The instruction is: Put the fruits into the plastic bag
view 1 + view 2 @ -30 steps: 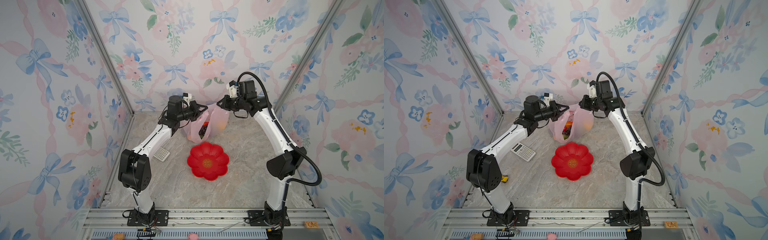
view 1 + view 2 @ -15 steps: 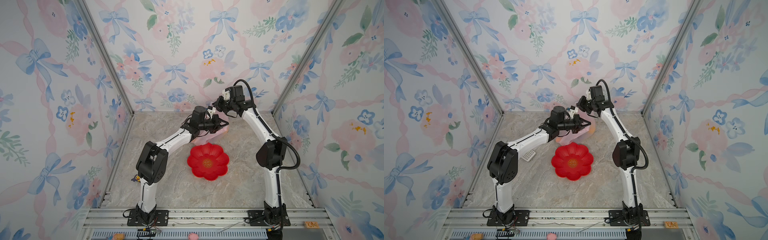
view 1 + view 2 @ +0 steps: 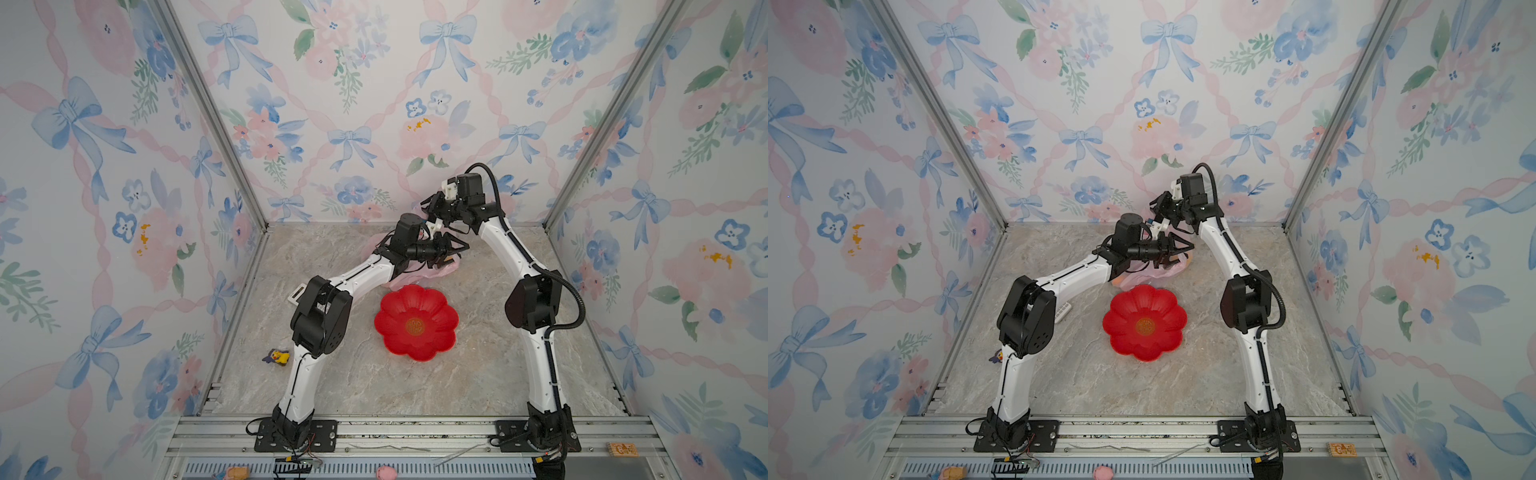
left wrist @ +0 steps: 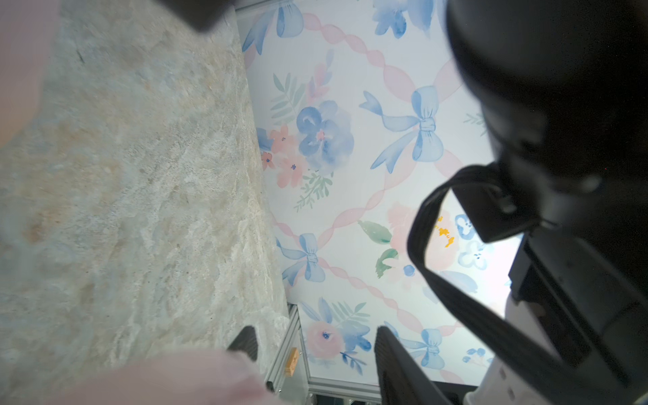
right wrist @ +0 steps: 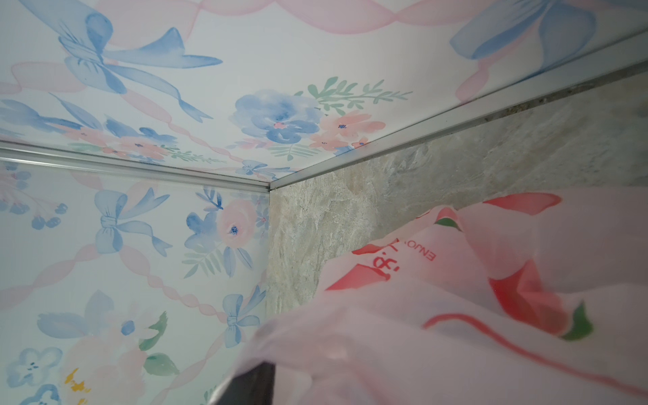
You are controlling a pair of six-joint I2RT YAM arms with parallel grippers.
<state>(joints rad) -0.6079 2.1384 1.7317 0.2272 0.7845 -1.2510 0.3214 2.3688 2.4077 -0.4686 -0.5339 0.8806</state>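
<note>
bag (image 3: 441, 272) now slumped flat vs before; l gripper (image 3: 456, 252) open, r gripper (image 3: 430, 210) state unclear.

Pastel wallpaper walls (image 3: 374, 83) with blue bows and pink flowers, beige marble-look floor (image 3: 374, 386), aluminium corner posts (image 3: 217, 124)

Crumpled pink plastic bag (image 3: 1163, 274) lies near the back wall; fruits (image 3: 1187, 261) apparently inside.

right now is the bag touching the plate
Cannot tell. In both top views the bag reaches the rim of the plate with no clear gap, but contact itself is not plain.
</note>
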